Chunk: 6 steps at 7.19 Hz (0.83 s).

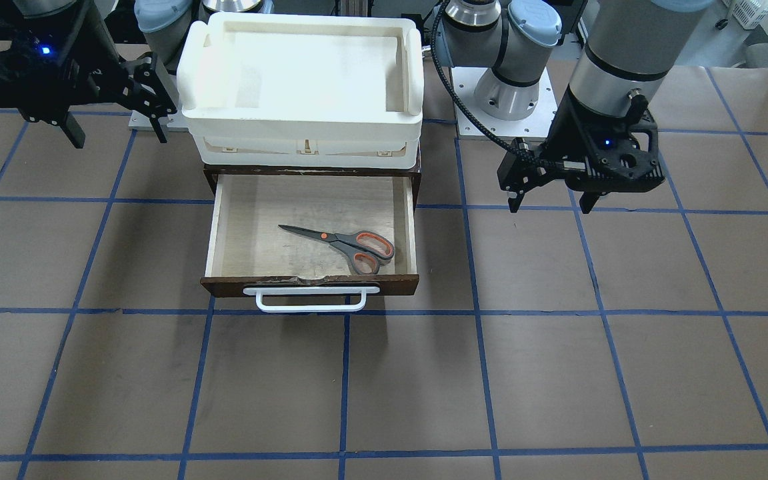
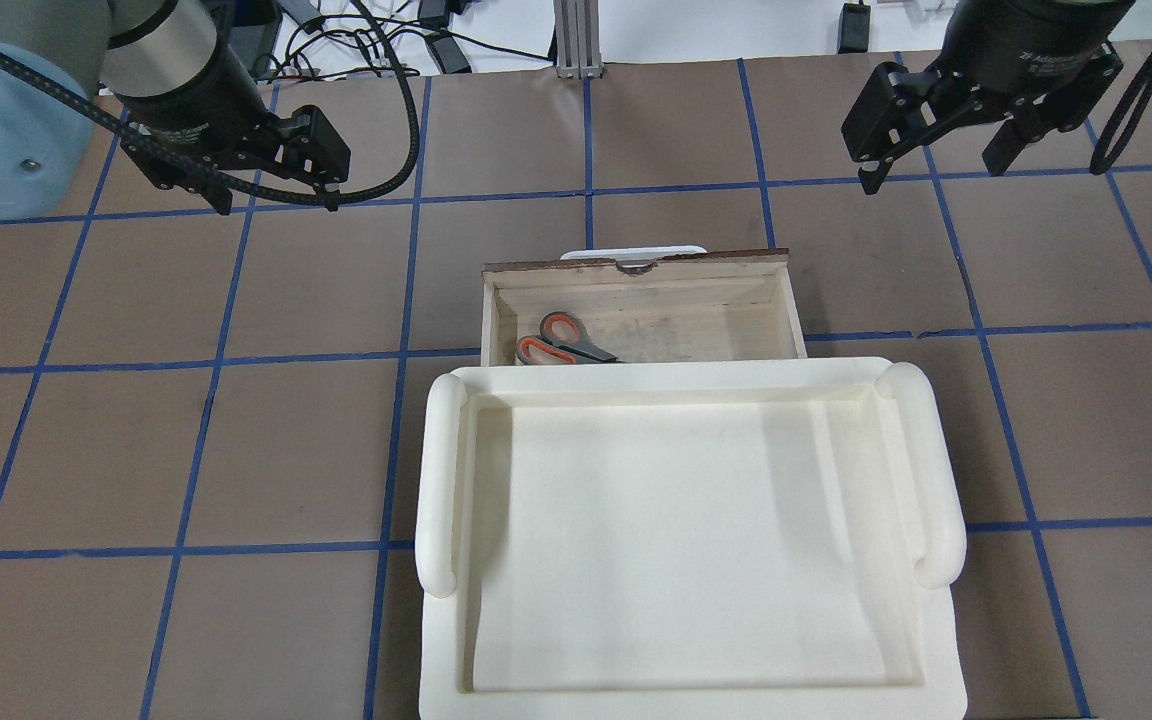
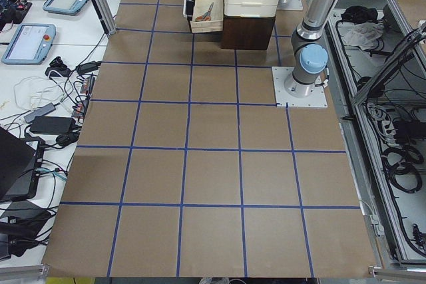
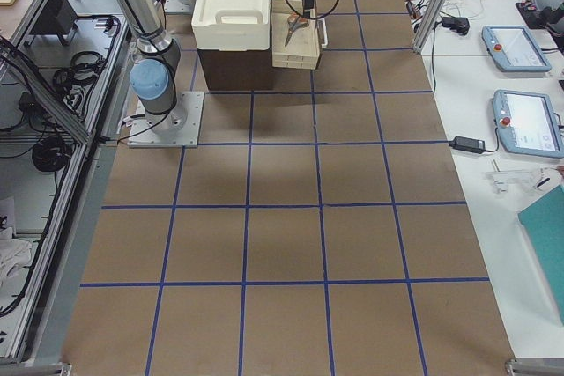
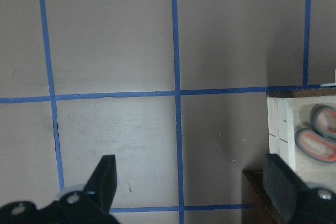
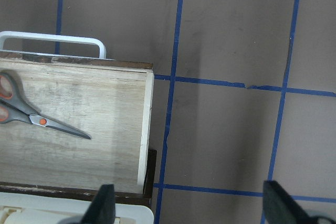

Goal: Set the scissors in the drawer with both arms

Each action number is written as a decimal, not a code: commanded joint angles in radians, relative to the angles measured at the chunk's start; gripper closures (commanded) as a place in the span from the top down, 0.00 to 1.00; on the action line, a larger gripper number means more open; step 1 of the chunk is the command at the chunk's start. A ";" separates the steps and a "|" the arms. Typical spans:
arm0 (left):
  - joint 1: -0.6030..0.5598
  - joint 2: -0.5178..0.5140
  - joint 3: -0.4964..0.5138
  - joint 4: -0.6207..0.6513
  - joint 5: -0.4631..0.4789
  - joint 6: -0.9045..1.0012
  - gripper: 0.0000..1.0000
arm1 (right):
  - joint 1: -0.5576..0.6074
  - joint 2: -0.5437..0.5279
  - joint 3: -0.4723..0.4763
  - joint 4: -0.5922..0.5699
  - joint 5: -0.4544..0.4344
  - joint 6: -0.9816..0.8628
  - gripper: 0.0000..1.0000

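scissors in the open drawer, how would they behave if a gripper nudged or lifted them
The scissors lie flat and closed, so they'd probably slide on the drawer floor rather than roll. Rigid blades and handles suggest no flopping. Lifted by one loop, they might swing open at the pivot.

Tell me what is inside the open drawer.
Only the scissors lie flat on the pale floor of the drawer, handles near its front wall. Whatever part of it runs back under the white tray is covered and cannot be seen.
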 commanded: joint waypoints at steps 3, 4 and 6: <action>0.030 0.036 -0.040 -0.013 0.006 0.001 1.00 | 0.032 0.000 0.008 -0.002 0.000 0.007 1.00; 0.030 0.048 -0.057 -0.015 0.006 0.001 1.00 | 0.032 0.000 0.015 -0.005 0.000 0.004 1.00; 0.031 0.053 -0.063 -0.012 0.003 0.000 1.00 | 0.030 0.000 0.022 -0.005 -0.002 0.004 1.00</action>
